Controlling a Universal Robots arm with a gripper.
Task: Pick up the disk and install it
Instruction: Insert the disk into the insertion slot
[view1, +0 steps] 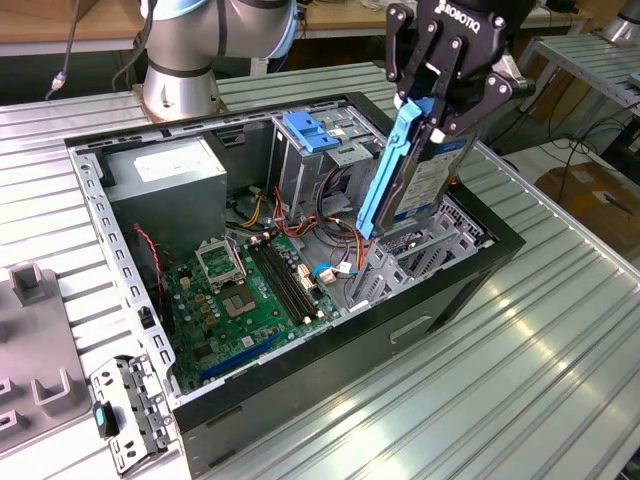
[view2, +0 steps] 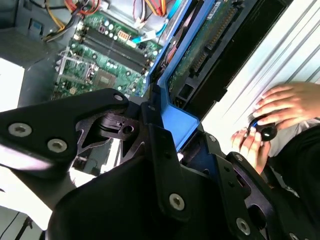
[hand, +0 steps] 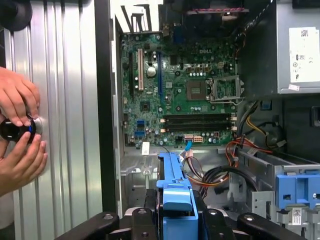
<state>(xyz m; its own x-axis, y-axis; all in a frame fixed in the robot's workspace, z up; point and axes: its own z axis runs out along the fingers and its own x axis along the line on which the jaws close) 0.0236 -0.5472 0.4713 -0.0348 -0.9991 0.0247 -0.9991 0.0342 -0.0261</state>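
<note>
Black gripper (view1: 440, 112) is clamping the blue-railed disk (view1: 427, 180), holding it steeply tilted, its lower end dipping into the computer case (view1: 400, 335) by the edge on the exterior view's right.

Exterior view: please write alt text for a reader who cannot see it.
A black end effector grips a hard disk with blue side rails, tilted, its lower end inside an open computer case. The case holds a green motherboard, a grey power supply and a drive cage with a blue handle.
</note>
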